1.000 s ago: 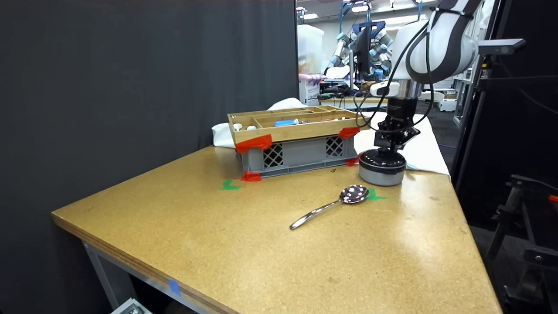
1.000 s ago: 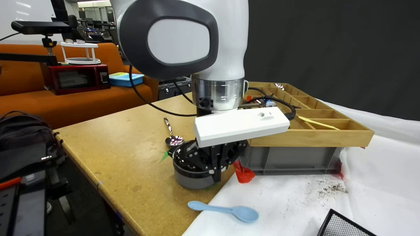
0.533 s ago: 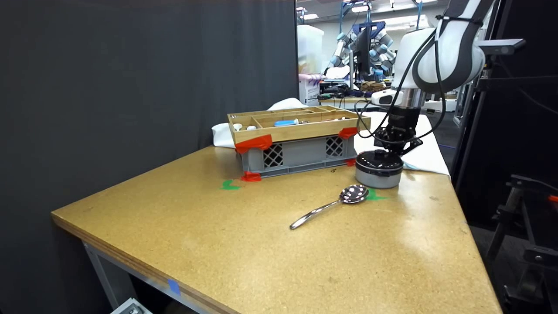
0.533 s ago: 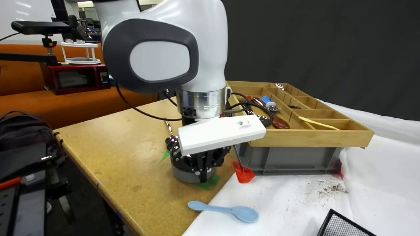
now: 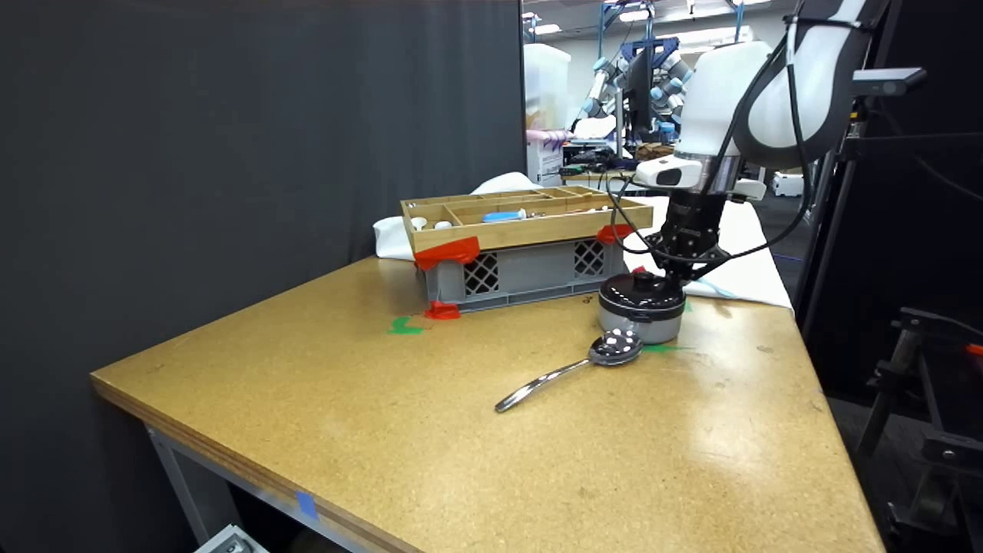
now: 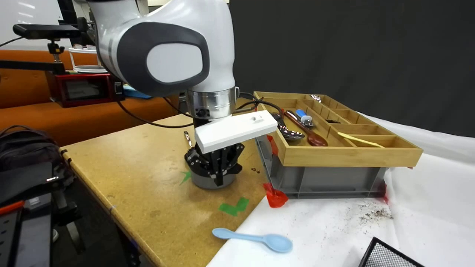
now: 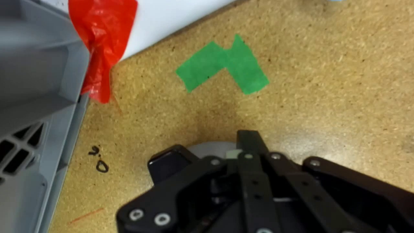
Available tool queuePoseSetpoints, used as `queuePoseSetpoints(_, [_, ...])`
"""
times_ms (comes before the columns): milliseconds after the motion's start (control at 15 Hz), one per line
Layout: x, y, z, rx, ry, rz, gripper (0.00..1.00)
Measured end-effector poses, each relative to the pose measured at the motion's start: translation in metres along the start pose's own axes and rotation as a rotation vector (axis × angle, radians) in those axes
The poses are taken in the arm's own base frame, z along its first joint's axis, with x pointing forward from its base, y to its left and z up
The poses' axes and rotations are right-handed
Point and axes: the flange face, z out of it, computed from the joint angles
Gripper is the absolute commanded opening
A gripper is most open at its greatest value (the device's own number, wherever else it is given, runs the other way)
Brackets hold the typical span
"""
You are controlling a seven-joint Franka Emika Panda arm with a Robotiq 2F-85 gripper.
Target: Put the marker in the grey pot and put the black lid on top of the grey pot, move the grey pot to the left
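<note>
One white arm (image 5: 722, 104) slants down from the right edge of the worktop (image 5: 369, 430) in an exterior view, its jaws narrow, tips drawn together at the side of the grey pot (image 5: 659, 332). Wearing the black lid (image 5: 637, 300), the pot stands toward the far right corner, the silver spoon (image 5: 613, 350) just beside it.

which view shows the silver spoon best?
An exterior view, where the silver spoon lies in full with nothing covering it. In an exterior view with the gripper in front of it, only part of its handle shows. The wrist view shows none of it.
</note>
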Motion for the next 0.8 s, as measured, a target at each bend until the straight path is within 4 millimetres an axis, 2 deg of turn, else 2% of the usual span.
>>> queuePoseSetpoints(467, [0.067, -0.002, -0.007, -0.018, 0.005, -0.154, 0.0])
queuePoseSetpoints(600, [0.077, -0.003, -0.009, -0.022, 0.004, -0.174, 0.0])
queuePoseSetpoints(800, [0.08, -0.004, -0.009, -0.018, 0.001, -0.176, 0.0])
